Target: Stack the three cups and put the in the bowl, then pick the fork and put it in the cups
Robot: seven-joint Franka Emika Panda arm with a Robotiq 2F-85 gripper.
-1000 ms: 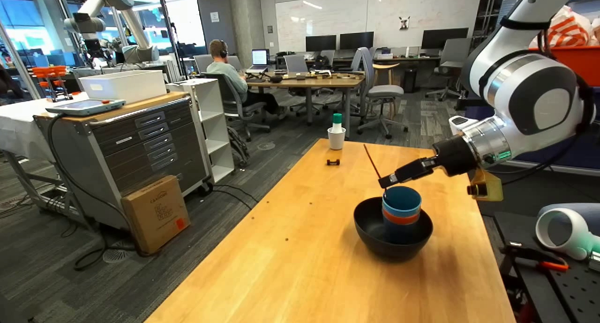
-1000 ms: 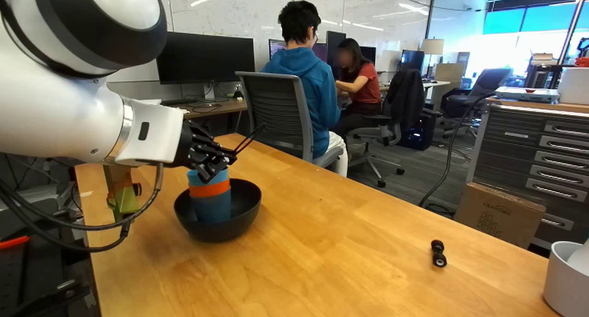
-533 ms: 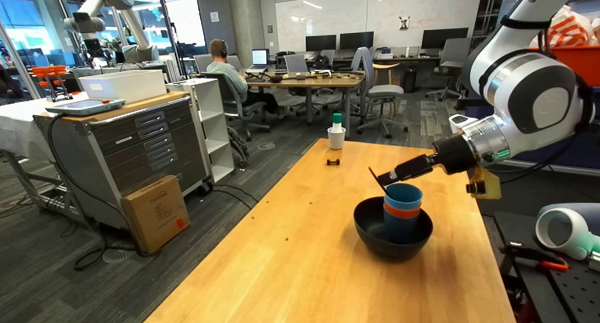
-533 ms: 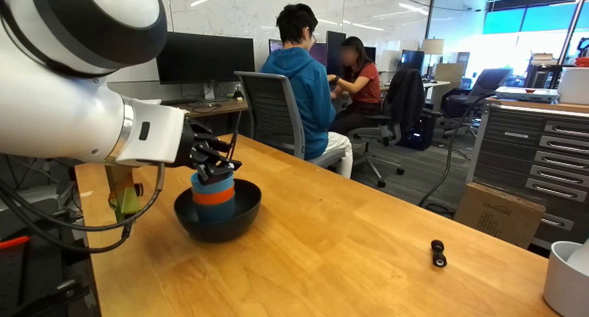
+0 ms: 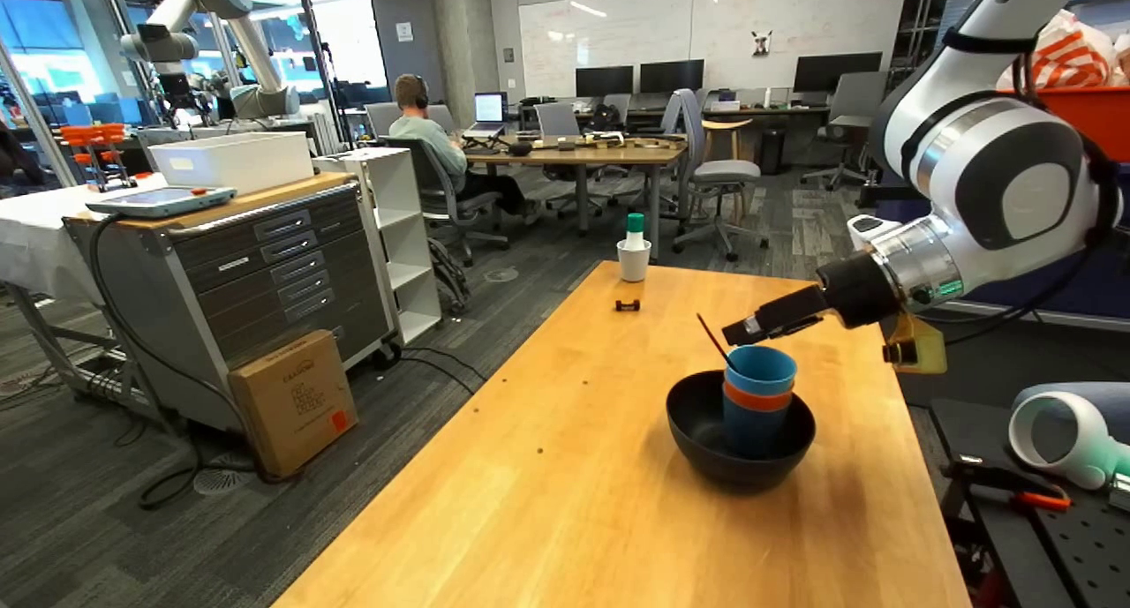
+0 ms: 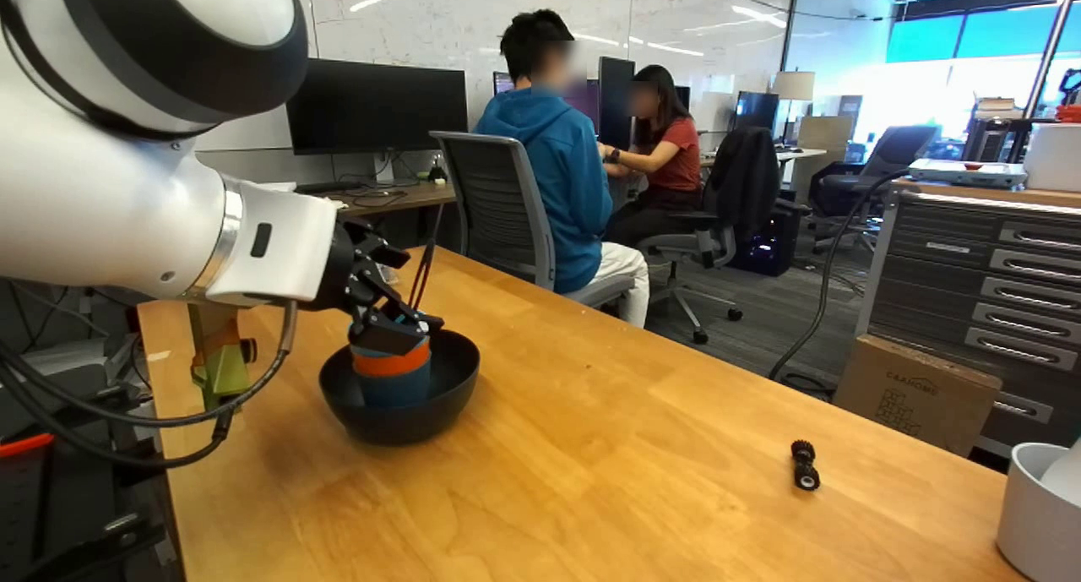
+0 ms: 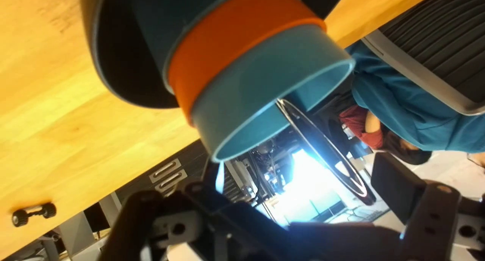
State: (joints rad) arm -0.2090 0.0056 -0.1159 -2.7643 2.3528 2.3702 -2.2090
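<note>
"How did the surface [image 5: 530, 520] look?"

"Honey-coloured wood, with a small wheeled piece [image 6: 804, 465] on it; beyond sat someone in a blue hoodie [image 6: 564, 176]."

"And the black bowl [image 5: 737, 473]?"

"It held, nested upright, the light blue cup [image 7: 265, 77] uppermost, the orange-red cup [image 7: 240, 43] next, the dark teal cup [image 7: 170, 24] lowest."

"Where was the fork [image 5: 713, 339]?"

"Tilted in the light blue cup, thin, dark, jutting above the rim. The jaws stood spread and unclenched just beside it."

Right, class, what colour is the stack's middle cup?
Orange; the middle cup shows best in the wrist view.
</note>
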